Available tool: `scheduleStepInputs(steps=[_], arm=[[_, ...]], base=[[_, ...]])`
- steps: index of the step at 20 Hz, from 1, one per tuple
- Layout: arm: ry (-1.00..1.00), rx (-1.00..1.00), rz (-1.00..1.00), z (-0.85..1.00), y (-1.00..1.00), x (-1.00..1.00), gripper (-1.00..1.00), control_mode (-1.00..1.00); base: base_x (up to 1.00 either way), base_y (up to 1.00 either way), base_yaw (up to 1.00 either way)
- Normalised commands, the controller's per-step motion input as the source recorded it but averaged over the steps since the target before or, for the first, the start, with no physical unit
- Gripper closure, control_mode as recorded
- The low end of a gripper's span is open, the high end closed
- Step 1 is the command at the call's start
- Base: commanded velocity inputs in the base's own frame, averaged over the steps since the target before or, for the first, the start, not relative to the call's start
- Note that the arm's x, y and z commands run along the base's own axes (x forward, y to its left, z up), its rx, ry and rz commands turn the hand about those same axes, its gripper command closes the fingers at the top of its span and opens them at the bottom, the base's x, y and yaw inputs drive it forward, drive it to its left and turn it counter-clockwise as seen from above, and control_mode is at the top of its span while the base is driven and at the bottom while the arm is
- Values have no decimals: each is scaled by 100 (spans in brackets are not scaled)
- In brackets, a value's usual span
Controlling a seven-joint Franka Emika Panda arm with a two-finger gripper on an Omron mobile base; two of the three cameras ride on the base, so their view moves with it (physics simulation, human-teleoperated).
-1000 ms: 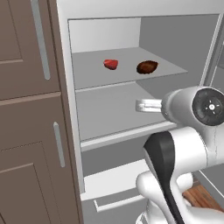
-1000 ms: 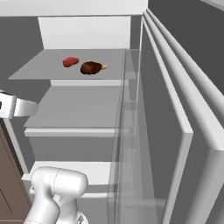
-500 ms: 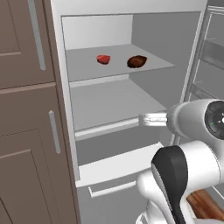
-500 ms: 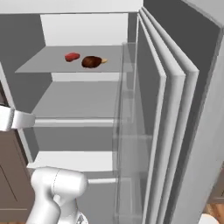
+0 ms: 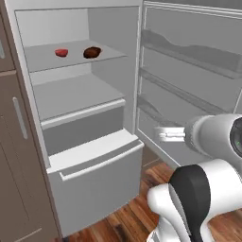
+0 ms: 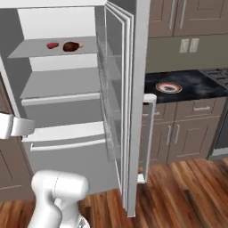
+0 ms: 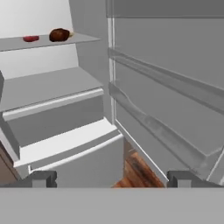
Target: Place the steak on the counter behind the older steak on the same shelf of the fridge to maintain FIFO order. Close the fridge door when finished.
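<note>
While our empty gripper (image 7: 112, 178) stands wide open, we judge the small red raw steak (image 5: 61, 52) on the grey fridge shelf (image 5: 47, 60) soft and slippery, best pinched across its middle.

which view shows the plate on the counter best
The right base view: the plate sits in plain sight on the black counter, right of the open fridge door. The left base and hand views look into the fridge instead.
</note>
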Motion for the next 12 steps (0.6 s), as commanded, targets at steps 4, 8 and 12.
scheduleStepInputs(steps=[4, 8, 12], arm=[[0, 0, 0, 0, 0, 0, -100, 100], [0, 0, 0, 0, 0, 0, -100, 100], [0, 0, 0, 0, 0, 0, -100, 100]], base=[[-96, -33, -50], [-65, -74, -42], [-17, -95, -34]])
